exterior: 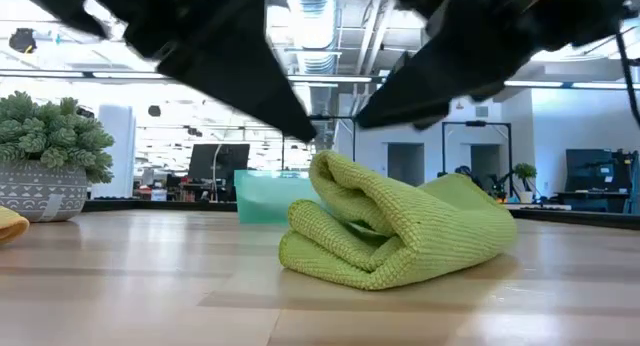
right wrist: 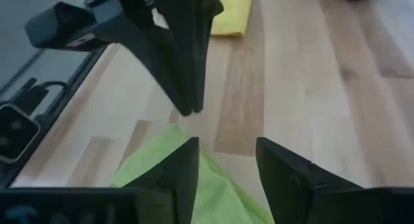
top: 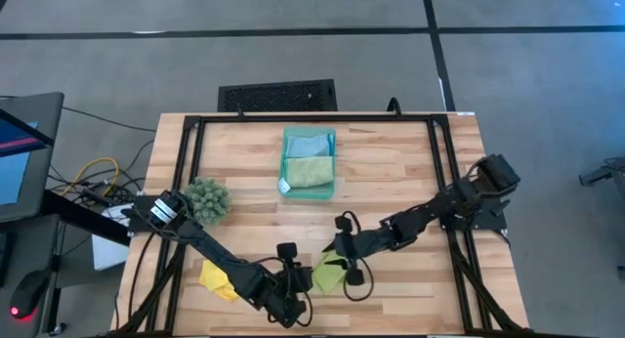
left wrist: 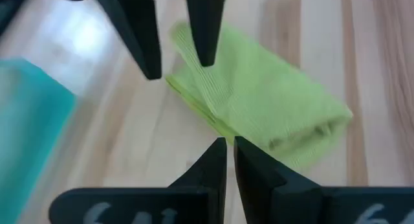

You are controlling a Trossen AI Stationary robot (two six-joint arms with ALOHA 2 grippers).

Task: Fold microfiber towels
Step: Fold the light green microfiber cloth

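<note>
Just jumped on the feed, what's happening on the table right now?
Both arms meet at the near edge of the table over the lime green towel, which lies loosely folded. The right gripper stands open just above it; the left gripper is shut, its tips close by, holding nothing visible. The yellow towel lies crumpled to the left, unfolded. Two folded towels, light blue and pale sage green, sit in the teal tray.

The yellow towel (exterior: 10,224) is getting cut off by the low picture's edge. The lime green towel (top: 327,274) is lying partly hidden under both arms.
</note>
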